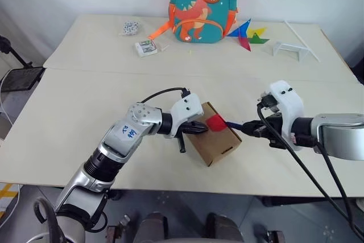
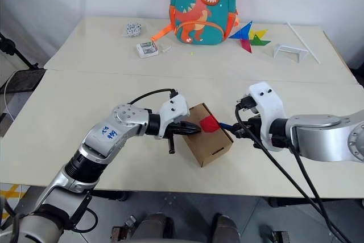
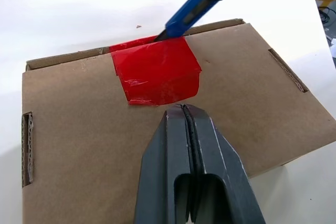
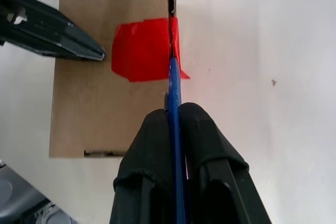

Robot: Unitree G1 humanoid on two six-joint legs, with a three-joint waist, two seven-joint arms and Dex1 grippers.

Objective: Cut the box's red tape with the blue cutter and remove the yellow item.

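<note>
The brown cardboard box [image 1: 215,143] lies closed near the table's front edge, with the red tape [image 1: 215,122] folded over its lid seam. My left gripper [image 1: 199,128] is shut, and its tips [image 3: 182,109] press on the lid just beside the tape [image 3: 157,72]. From the right, my right gripper [image 4: 176,111] is shut on the blue cutter [image 4: 174,85]. The cutter's dark tip sits in the seam at the edge of the tape [image 4: 139,50]. The yellow item is hidden.
At the back of the table [image 1: 85,112] stand a teal dinosaur backpack [image 1: 202,7], a coloured pinwheel [image 1: 247,34], a white stand [image 1: 290,48], a small white packet [image 1: 145,48] and a crumpled patterned ball [image 1: 131,27]. A seam runs across the tabletop behind the box.
</note>
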